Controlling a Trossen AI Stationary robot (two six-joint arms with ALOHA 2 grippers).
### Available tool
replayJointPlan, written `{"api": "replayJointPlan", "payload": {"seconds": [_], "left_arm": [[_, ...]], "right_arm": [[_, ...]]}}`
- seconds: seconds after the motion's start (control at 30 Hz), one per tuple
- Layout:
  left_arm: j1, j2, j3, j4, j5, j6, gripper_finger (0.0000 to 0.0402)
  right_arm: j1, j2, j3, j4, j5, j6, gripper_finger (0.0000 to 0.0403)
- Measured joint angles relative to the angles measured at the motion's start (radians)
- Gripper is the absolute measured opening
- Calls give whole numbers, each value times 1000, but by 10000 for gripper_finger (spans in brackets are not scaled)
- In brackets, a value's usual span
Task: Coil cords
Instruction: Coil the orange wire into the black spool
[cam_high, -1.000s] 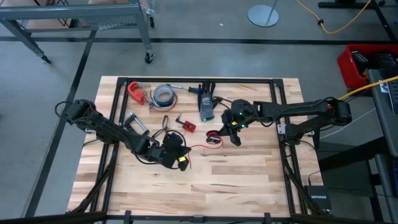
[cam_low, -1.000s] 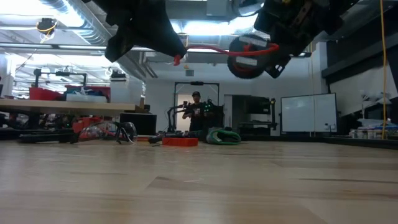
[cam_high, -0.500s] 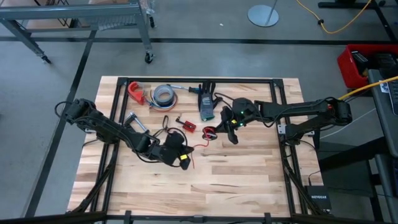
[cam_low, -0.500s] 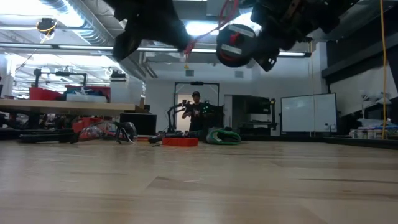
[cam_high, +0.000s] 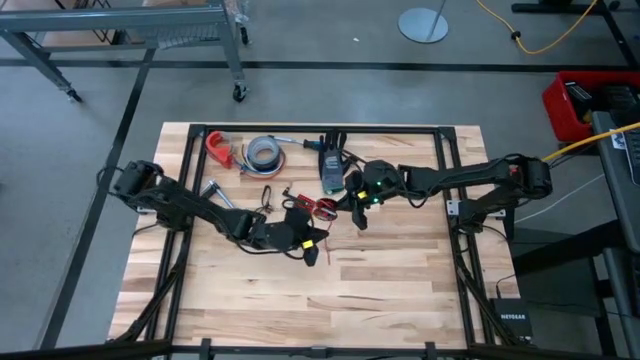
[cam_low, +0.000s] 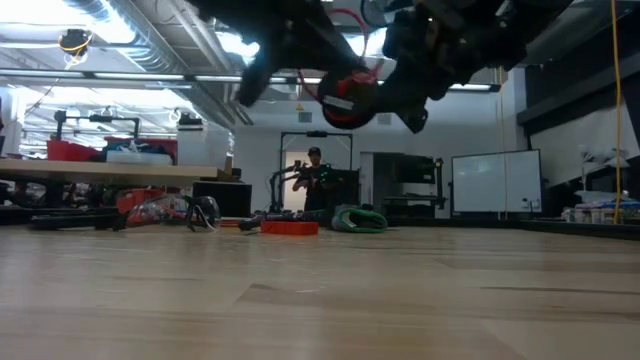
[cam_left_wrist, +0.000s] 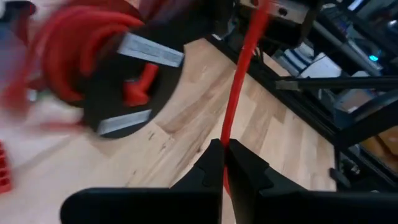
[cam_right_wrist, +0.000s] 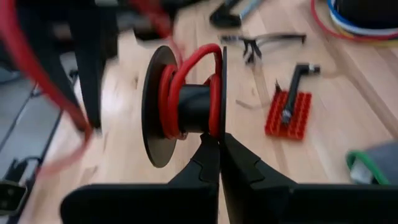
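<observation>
From above, the wooden table (cam_high: 380, 290) carries both arms near its centre. The left gripper (cam_high: 312, 248) sits just in front of the middle, the right gripper (cam_high: 357, 207) a little behind it and to the right — the two are close together. Between them lies the red cord (cam_high: 326, 208), partly wound on a small black spool. Along the far edge sit a red clamp (cam_high: 217, 147), a grey tape roll (cam_high: 264, 152) and a black-and-grey work glove (cam_high: 332, 175); a small red block (cam_high: 304, 203) lies just left of the spool.

At table height, both grippers hang above the surface at the top of the picture. The spool with the red cord (cam_low: 345, 92) is held clear of the table, under the right gripper (cam_low: 425, 70). A person (cam_low: 315, 180) stands far back in the room, and a red block (cam_low: 289, 227) rests on the table's far side.

From the left wrist, the left gripper (cam_left_wrist: 224, 165) is clamped tight on a single strand of the red cord (cam_left_wrist: 244, 68), which runs taut away from the fingertips. The spool (cam_left_wrist: 118, 81), blurred, hangs beyond over the wood.

From the right wrist, the right gripper (cam_right_wrist: 220, 155) is pinched on the rim of the black spool (cam_right_wrist: 186, 106) — red cord (cam_right_wrist: 171, 93) wraps its core. A small black object and the red block (cam_right_wrist: 287, 112) lie beyond.
</observation>
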Motion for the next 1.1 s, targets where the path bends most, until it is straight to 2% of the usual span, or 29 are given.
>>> {"api": "replayJointPlan", "payload": {"seconds": [0.17,0.47,0.63,0.83,1.1], "left_arm": [[32,54,0,85,57,-11,0],[47,50,7,103,26,-88,0],[47,50,10,99,34,-133,0],[51,50,10,109,38,-164,0],[50,49,10,170,80,-203,0]], "right_arm": [[0,39,0,91,-10,48,3],[0,59,0,83,-30,70,3],[0,59,0,137,-20,76,3],[52,60,1,151,-16,86,3],[124,86,0,152,119,66,3]]}}
